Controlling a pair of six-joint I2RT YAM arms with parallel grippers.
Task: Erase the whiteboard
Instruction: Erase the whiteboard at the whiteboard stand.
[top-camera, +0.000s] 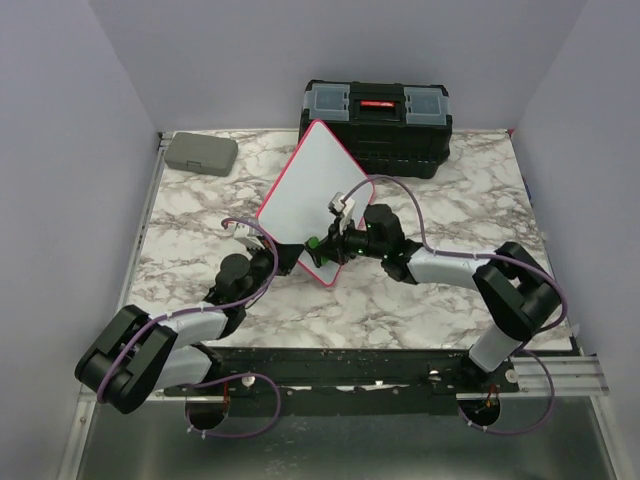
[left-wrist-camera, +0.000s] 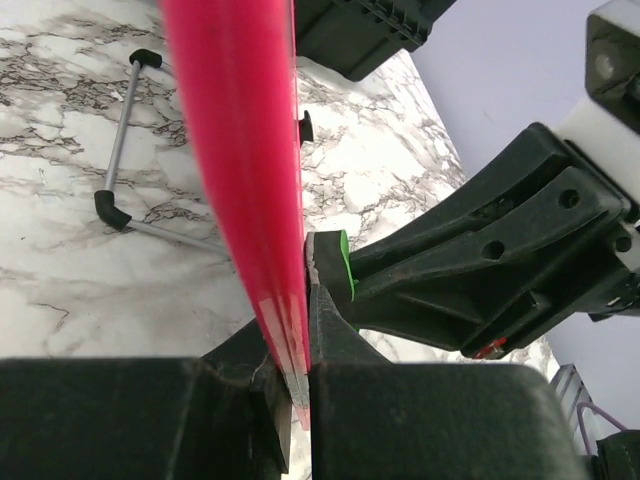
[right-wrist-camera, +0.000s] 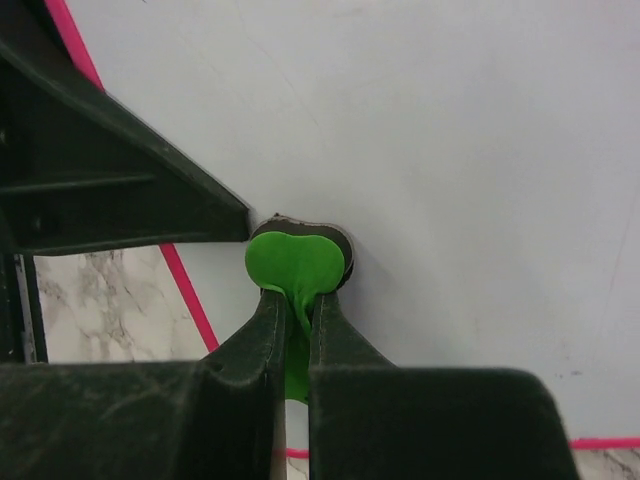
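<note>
The whiteboard (top-camera: 310, 190), white with a thin red-pink frame, is held up off the marble table, tilted on one corner like a diamond. Its face shows no writing. My left gripper (top-camera: 278, 252) is shut on its lower left edge; in the left wrist view the red frame (left-wrist-camera: 240, 150) runs edge-on between the fingers of that gripper (left-wrist-camera: 300, 305). My right gripper (top-camera: 325, 245) is shut on a small green eraser (top-camera: 313, 243) pressed against the board's face low down. In the right wrist view the eraser (right-wrist-camera: 295, 262) touches the white surface (right-wrist-camera: 430, 150) just ahead of my right gripper (right-wrist-camera: 296, 300).
A black toolbox (top-camera: 377, 125) stands at the back behind the board. A small grey case (top-camera: 200, 153) lies at the back left. A thin metal frame with black corner joints is behind the board. Grey walls close in both sides.
</note>
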